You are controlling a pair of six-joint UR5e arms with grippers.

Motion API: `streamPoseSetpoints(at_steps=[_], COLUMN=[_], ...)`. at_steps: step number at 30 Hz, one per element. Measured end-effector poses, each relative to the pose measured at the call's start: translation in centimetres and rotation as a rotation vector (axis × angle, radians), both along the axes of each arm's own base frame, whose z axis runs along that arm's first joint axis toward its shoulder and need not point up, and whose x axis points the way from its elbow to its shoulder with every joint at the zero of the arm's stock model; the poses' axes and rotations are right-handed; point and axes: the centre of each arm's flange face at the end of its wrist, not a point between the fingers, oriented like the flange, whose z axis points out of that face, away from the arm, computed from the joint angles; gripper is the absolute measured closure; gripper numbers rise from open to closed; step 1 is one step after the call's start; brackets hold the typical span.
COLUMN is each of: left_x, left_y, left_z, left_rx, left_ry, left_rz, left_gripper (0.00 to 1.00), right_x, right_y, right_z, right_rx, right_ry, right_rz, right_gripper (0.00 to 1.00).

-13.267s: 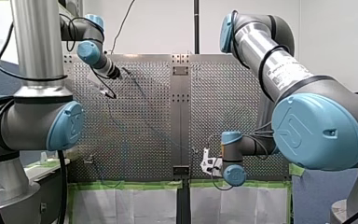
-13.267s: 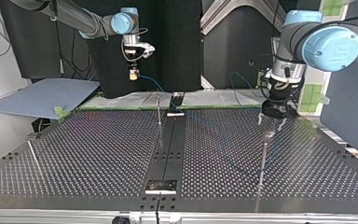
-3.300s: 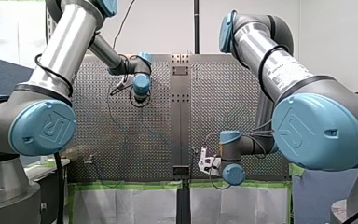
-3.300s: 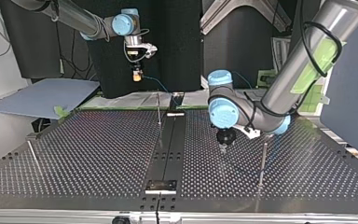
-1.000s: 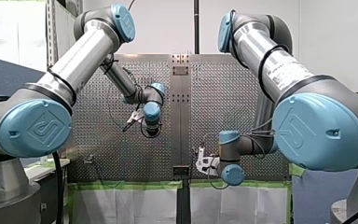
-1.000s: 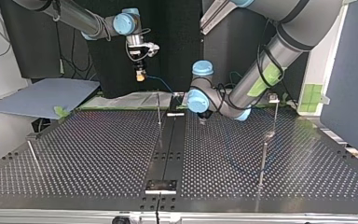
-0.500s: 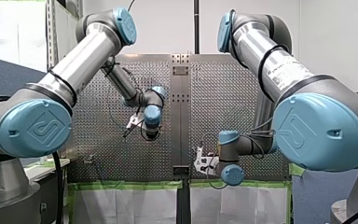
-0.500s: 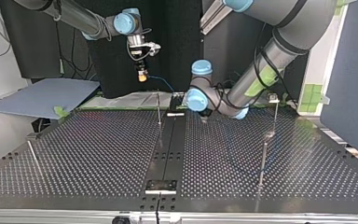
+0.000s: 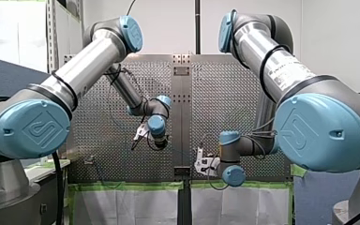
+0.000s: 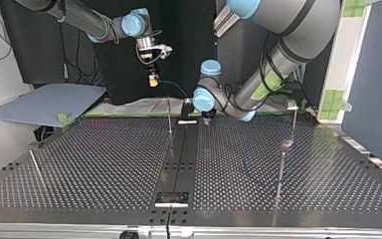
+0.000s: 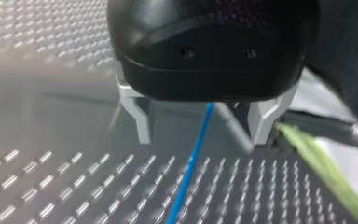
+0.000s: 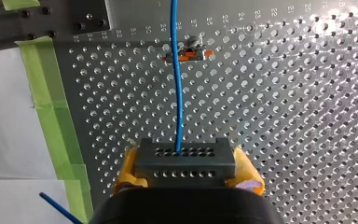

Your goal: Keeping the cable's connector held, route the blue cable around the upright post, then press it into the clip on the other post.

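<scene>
The yellow pads (image 12: 123, 175) of my right gripper (image 12: 185, 173) pinch a grey connector (image 12: 185, 156) from both sides. The connector is a block with two rows of small holes. The blue cable (image 12: 177, 93) leaves its upper row and runs straight ahead over the perforated table (image 12: 307, 140). There it crosses a small metal fixture (image 12: 189, 53) with orange parts; I cannot tell if it touches this fixture. Strips of green tape (image 12: 51, 116) lie beside the gripper at the table's edge.

The metal fingers (image 11: 140, 121) of my left gripper (image 11: 202, 140) are spread wide. The cable passes between them with a gap on each side.

In the top view my right gripper hangs high above the far edge of the table. The cable slopes down from it toward my left gripper, which is low, just beside the dark middle rail (image 10: 179, 159). A thin upright post (image 10: 169, 117) stands between both grippers in this view. A second post (image 10: 294, 124), with a small piece at its top, stands well apart at this view's right.
</scene>
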Motion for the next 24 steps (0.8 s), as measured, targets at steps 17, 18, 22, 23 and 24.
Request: streamPoseSetpoints(at_steps=[17, 18, 22, 23, 24], left_x=[-3.7, -3.9, -4.9, -5.0, -5.1], left_y=[-4.6, -4.9, -6.1, -6.3, -6.6], left_z=[-5.6, -6.1, -8.0, -8.3, -8.5], left_rx=[-0.048, -0.055, -0.092, -0.107, -0.119], left_ry=[0.087, 0.091, 0.106, 0.106, 0.105], left_rz=[-0.155, -0.163, -0.194, -0.202, -0.207], left_gripper=[0.01, 0.01, 0.01, 0.01, 0.01], right_x=[0.0, -0.1, -0.2, -0.2, -0.2], right_y=[0.1, 0.1, 0.0, 0.0, 0.0], right_z=[-0.1, -0.1, -0.1, -0.2, -0.2], right_rx=[0.009, 0.009, 0.011, 0.012, 0.011], right_ry=[0.006, 0.007, 0.012, 0.014, 0.016], right_rz=[0.001, 0.001, -0.002, -0.003, -0.003], right_gripper=[1.00, 1.00, 1.00, 1.00, 1.00])
